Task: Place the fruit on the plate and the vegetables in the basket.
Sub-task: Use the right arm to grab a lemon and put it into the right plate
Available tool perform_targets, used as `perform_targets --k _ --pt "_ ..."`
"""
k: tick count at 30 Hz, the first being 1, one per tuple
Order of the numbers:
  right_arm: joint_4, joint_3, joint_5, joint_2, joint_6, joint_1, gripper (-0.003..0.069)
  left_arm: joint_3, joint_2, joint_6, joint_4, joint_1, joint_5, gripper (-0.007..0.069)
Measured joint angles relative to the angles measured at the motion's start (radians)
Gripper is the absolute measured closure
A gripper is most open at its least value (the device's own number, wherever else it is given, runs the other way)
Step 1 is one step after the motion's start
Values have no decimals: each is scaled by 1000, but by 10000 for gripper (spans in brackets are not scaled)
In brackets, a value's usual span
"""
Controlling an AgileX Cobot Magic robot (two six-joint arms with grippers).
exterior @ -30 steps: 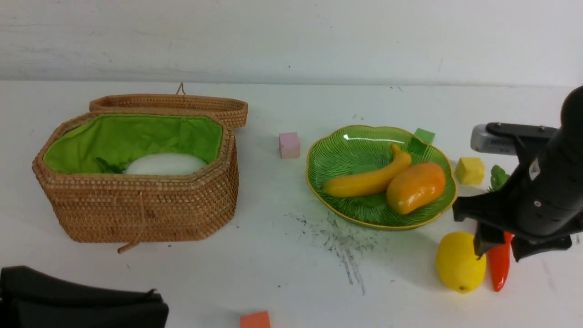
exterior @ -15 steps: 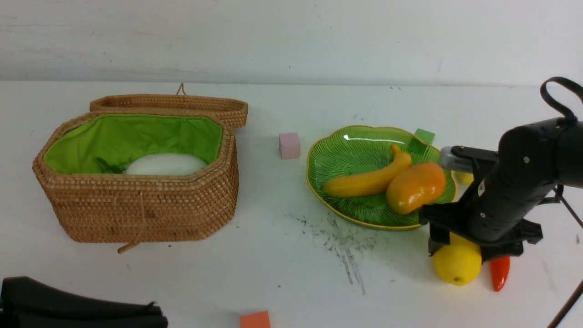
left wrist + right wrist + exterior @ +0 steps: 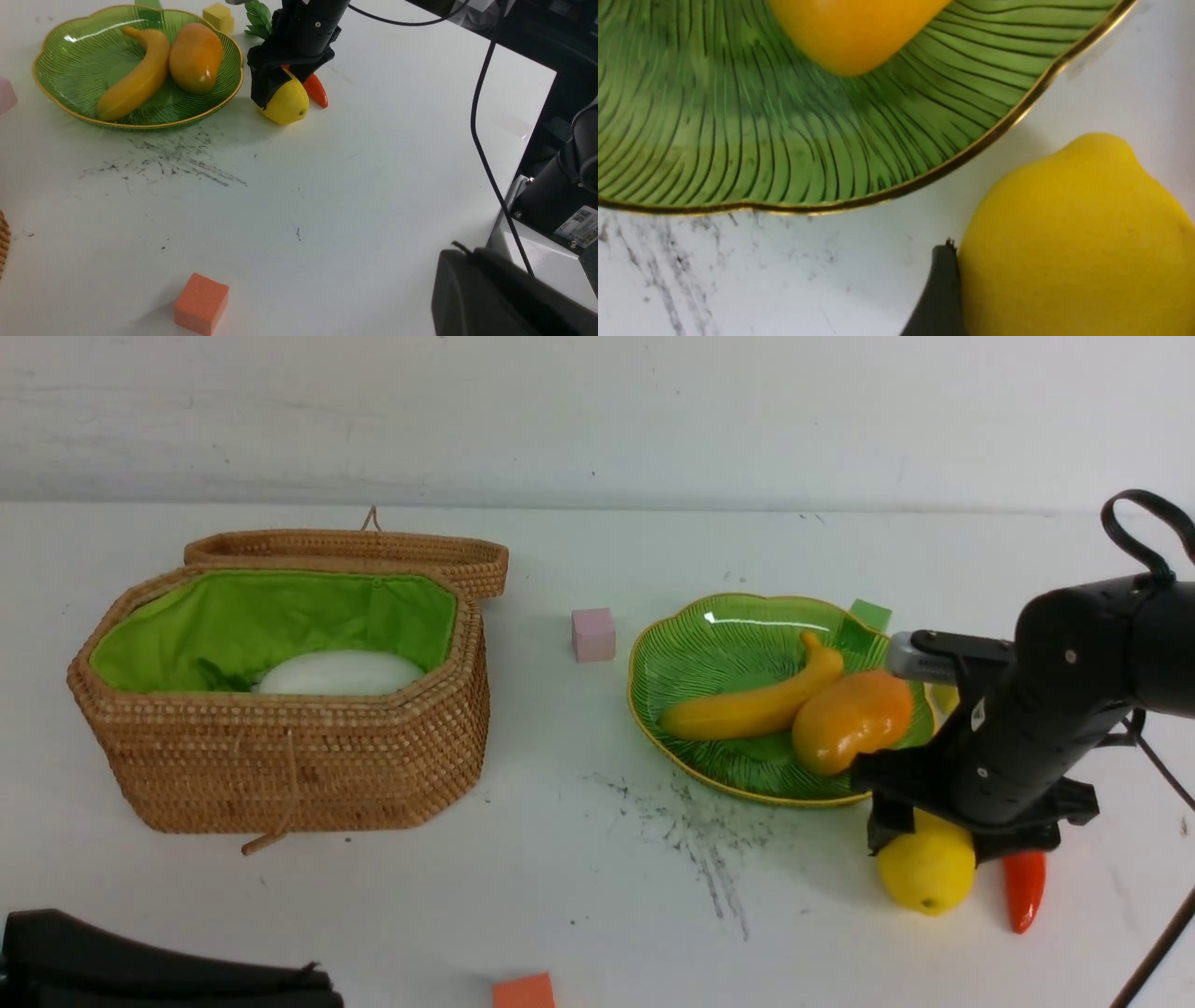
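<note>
White tabletop (image 3: 560,896) fills the front view. On it the lemon (image 3: 926,875) rests just beside the near right rim of the plate (image 3: 672,635), which holds the banana (image 3: 752,705) and the mango (image 3: 851,721). The right gripper (image 3: 948,845) sits directly over the lemon with its jaws spread wide, one to each side of the fruit. The right-hand jaw stands between the lemon and the carrot (image 3: 1024,891). The lemon's nub points toward the robot, so its long axis appears to run near to far and the jaws would close across it. The plate lies forward and to the left of the jaws. The left gripper (image 3: 187,961) is closed, holds nothing, and is parked at the near left corner. It is well apart from the lemon and closer to the basket (image 3: 280,765), so the right arm is the nearer one. In the left wrist view, the right gripper (image 3: 280,88) straddles the lemon (image 3: 286,100), and the carrot (image 3: 316,91) lies just behind it. In the right wrist view, one finger (image 3: 941,294) lies against the side of the lemon (image 3: 1073,242), with the plate (image 3: 784,154) rim near. The opposite finger is out of frame, so contact on that side cannot be confirmed.
</note>
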Motion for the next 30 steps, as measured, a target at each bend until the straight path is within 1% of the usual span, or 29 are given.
perform_targets --k 7,11,15,18,19,23,25,27,29,30 --pt "15 18 92 -54 -20 0 68 0 0 0 0 0 1 634" --pt "25 21 142 -139 -20 0 68 0 0 0 0 0 -3 634" --pt "52 14 140 -209 -31 0 68 0 0 0 5 0 -25 634" --pt "92 -30 19 -232 -91 0 68 1 0 0 24 0 -86 634" --pt "114 -57 -61 -228 -129 0 68 1 0 0 33 0 -130 633" --pt "214 -133 -224 -164 -239 0 69 1 0 0 48 0 -253 633" --pt "254 -165 -258 -127 -282 0 69 1 0 0 48 0 -287 633" --pt "314 -223 -286 -55 -352 0 69 1 0 0 48 0 -315 631" --pt "335 -248 -292 -24 -379 0 69 1 0 0 48 0 -320 631" --pt "358 -287 -296 19 -417 1 69 1 0 0 48 0 -320 631"
